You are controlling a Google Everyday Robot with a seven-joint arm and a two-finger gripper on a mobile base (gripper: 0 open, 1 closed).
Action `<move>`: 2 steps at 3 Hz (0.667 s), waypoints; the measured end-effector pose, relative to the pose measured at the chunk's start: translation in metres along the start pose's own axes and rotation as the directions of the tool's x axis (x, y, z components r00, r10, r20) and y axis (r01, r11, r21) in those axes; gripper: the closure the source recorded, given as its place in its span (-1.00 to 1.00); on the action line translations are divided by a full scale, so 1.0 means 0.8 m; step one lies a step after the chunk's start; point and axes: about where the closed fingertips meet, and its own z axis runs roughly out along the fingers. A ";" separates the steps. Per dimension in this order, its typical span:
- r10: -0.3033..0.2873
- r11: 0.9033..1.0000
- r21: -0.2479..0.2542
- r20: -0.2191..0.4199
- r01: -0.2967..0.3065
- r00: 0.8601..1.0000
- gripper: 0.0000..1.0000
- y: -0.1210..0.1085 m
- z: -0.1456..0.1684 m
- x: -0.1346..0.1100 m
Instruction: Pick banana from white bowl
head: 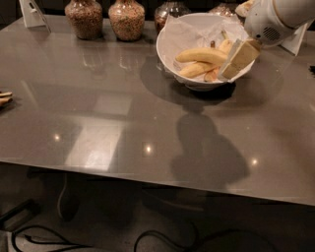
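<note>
The hand [229,71] hangs at the right rim of the white bowl [161,54], angled toward the banana [202,55], probably lining up a grasp; how open it is, I cannot tell

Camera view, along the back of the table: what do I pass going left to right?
From the left: white card stand → first grain jar → second grain jar → banana in the white bowl → gripper, over the bowl's right side.
</note>
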 end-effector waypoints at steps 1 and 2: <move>0.000 1.000 0.000 0.000 0.000 1.000 -1.00 0.000 0.000 0.000; 0.034 0.999 0.023 0.007 -0.034 0.999 -1.00 -0.005 0.001 0.006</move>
